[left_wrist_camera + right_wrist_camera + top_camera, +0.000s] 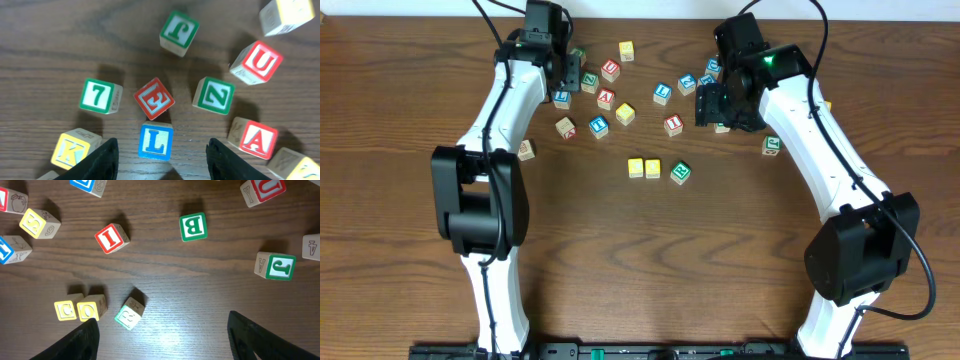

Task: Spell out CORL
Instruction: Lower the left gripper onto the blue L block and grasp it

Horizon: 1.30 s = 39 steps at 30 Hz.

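The left pincer [163, 150] is spread, its fingers flanking the blue L block [156, 142] without touching it. Nearby lie a yellow K [70, 149], a green 7 [98, 96], a red E [154, 98] just beyond the L, a green Z [215, 96] and a red A [255, 140]. Mid-tabletop [720, 260], the yellow C block [66, 310] touches the yellow O block [90, 308]. The pale green R block [129, 315] sits just beside them, turned askew. The right pincer [162, 319] hangs spread above it, near a red I [111, 237] and a green B [193, 226].
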Motion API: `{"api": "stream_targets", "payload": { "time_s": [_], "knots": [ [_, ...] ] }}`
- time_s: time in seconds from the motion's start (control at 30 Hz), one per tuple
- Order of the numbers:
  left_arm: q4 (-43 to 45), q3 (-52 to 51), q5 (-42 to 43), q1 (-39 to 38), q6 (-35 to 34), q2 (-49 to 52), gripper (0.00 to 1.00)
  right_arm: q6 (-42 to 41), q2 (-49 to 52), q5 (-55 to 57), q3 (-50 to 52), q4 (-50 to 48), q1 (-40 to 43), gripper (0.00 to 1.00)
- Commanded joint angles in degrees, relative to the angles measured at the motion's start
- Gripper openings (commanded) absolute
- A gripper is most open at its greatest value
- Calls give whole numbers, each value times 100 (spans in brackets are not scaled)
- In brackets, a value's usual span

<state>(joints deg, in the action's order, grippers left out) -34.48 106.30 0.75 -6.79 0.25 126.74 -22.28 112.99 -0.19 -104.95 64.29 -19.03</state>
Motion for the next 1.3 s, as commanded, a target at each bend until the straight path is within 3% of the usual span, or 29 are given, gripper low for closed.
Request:
{"api": "stream_targets", "payload": {
  "time_s": [0.0,0.33,0.4,0.8,0.9,1.03,1.27],
  "knots": [
    [-63,-22,9,13,79,326,55,74,-15,74,-33,20,20,77],
    [-74,-22,-33,13,81,638,54,74,-15,74,-33,44,20,77],
    [-68,-22,-35,13,83,643,46,76,-15,72,-33,50,20,77],
    [-81,-24,-33,13,81,669,34,81,-15,133,-33,116,20,77],
    [-81,-24,-33,13,81,669,35,98,-15,133,-33,118,20,77],
    [-39,-24,-31,13,81,684,52,98,-15,133,-33,131,20,77],
    [127,-24,-31,13,81,796,50,142,-15,136,-33,133,20,79]
  ]
}}
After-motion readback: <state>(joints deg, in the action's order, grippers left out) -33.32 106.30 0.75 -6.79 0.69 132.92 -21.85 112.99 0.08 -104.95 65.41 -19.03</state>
